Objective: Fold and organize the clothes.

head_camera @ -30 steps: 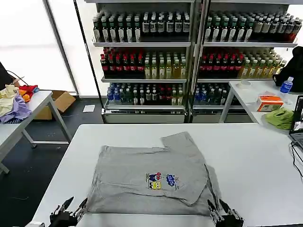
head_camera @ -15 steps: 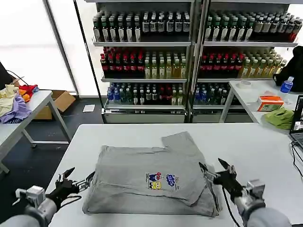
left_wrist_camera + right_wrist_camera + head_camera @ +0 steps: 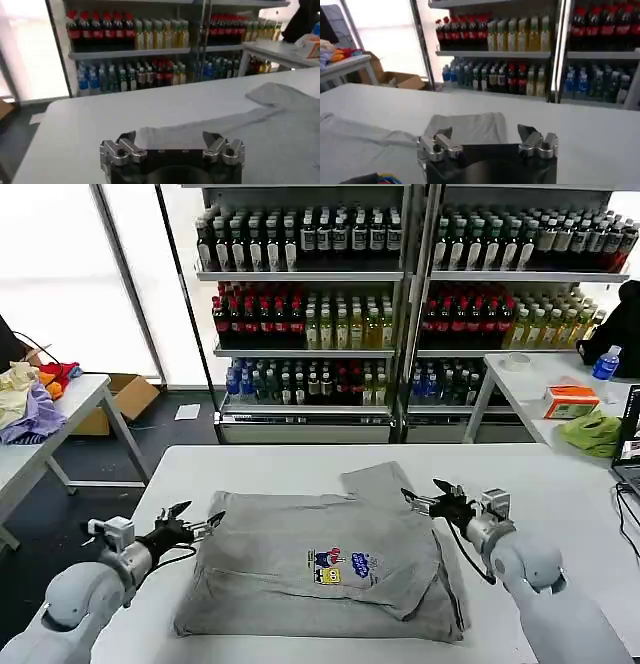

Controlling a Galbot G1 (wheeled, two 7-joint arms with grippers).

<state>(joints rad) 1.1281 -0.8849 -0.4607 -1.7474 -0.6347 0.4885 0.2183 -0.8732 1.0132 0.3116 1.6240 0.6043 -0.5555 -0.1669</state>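
— What do you have before you?
— A white table point(image 3: 520, 474), with shelves of bottled drinks point(image 3: 310, 314) behind it.

— Where is the shirt?
— The grey shirt point(image 3: 310, 559) lies partly folded at the table's middle, print up. Your left gripper point(image 3: 192, 522) hovers at its left edge, fingers spread. Your right gripper point(image 3: 428, 498) hovers at its right edge, near the sleeve, also spread.

— Anything unclear?
— The collar is hidden.
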